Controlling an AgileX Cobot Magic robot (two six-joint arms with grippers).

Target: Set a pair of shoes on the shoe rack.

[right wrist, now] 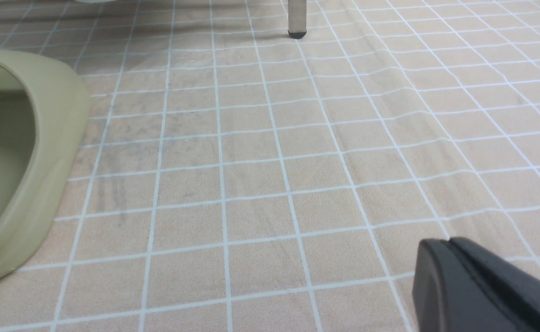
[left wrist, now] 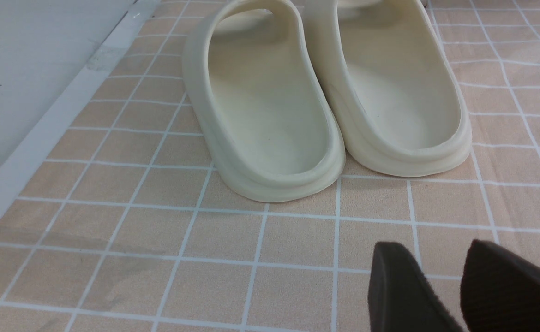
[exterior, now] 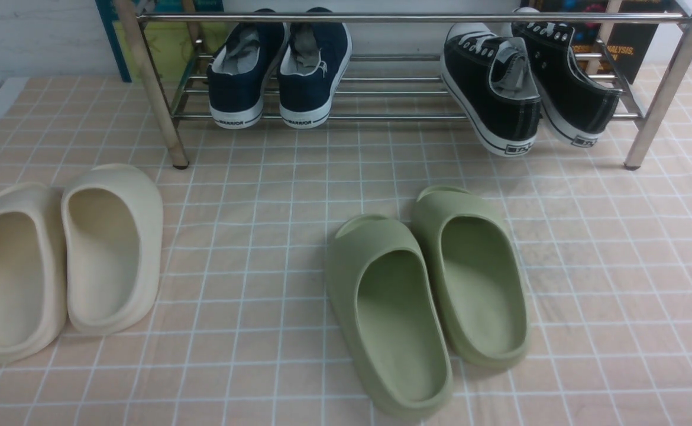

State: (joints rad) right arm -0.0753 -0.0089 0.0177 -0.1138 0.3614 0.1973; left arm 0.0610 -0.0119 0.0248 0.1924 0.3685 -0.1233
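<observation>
In the front view, the two black shoes point(exterior: 491, 89) sit on the shoe rack point(exterior: 405, 117), far from both arms. In the left wrist view, the left end effector point(left wrist: 429, 276) has its fingers apart. In the right wrist view, the right end effector point(right wrist: 441, 249) has its fingers together.

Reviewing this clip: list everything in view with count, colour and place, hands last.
shoe rack: 1, chrome, far side
black sneakers: 2, black with white soles, on the rack's lower shelf, right part
WARRIOR sneakers: 2, navy, same shelf, left part
cream slides: 2, cream, left, in front of the rack
green slides: 2, olive green, centre, in front of the rack
printed items: yellow-green and dark, behind the rack's ends, number unclear
tiled surface: 1, beige with white lines, underneath
left hand: 1, black, open, near the cream slides
right hand: 1, dark, shut
</observation>
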